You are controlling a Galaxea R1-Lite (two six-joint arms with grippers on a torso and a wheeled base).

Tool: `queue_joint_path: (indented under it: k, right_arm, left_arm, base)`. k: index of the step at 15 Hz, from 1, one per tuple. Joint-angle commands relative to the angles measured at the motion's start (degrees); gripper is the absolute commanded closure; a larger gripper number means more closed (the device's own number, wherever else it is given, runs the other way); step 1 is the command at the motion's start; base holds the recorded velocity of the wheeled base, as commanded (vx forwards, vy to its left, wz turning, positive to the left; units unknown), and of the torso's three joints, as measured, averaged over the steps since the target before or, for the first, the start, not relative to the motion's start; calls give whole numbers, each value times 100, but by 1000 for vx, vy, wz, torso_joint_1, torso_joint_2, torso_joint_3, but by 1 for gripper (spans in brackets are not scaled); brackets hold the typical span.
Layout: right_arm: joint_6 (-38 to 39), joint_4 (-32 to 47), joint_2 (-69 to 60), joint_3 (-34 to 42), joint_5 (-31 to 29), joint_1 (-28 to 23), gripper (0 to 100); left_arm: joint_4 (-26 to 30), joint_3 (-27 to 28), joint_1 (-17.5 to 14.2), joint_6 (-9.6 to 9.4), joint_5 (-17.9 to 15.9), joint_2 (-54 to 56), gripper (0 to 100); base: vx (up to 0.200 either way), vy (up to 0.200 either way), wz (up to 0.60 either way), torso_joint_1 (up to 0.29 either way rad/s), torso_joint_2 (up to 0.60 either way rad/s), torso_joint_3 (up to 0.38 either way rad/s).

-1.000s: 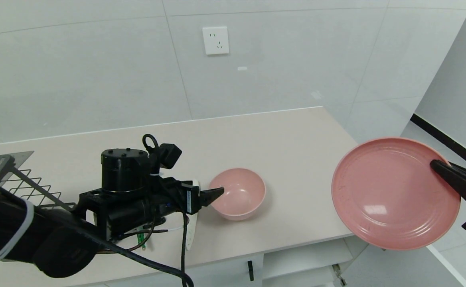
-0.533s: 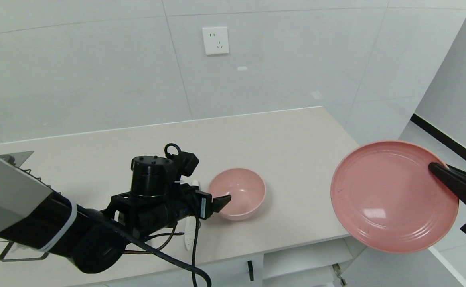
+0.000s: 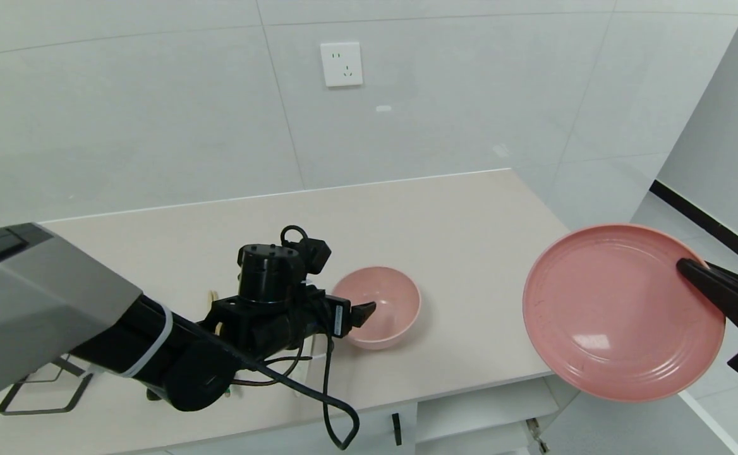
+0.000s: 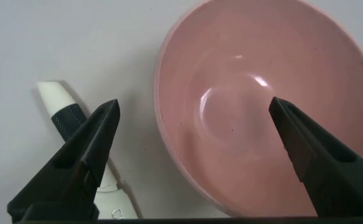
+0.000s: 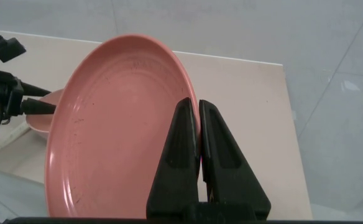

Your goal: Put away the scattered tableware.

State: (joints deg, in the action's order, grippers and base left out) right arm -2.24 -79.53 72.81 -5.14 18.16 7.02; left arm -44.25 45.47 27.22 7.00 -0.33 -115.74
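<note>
The left end effector (image 4: 194,106), wide open and empty, straddles the pink bowl's (image 4: 256,93) nearest rim, one tip outside, one over the hollow. The right end effector (image 5: 199,106) is clamped on the plate (image 5: 113,124)

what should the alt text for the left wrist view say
The open left gripper straddles the rim of an empty pink bowl, one finger over its inside, the other over the pale counter. A white utensil with a black band lies on the counter beside the bowl, partly behind that outer finger.
</note>
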Motion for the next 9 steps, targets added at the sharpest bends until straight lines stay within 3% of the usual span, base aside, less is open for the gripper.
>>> queue_joint_path:
  k: [1,8,9]
  right_arm:
    - [-4,-1,13,5,3,1,100]
    - [-4,-1,13,-4,3,1,100]
    - [-4,-1,5,-4,3,1,100]
  left_arm:
    - [-5,14,-6,12,-2,-133,0]
    - [-5,-205,-24,39,-37,-168,0]
    - [-13,-293,-24,39,-46,-168,100]
  base:
    - [0,0,0,0,0,0]
    - [0,0,0,0,0,0]
    - [0,0,0,0,0,0]
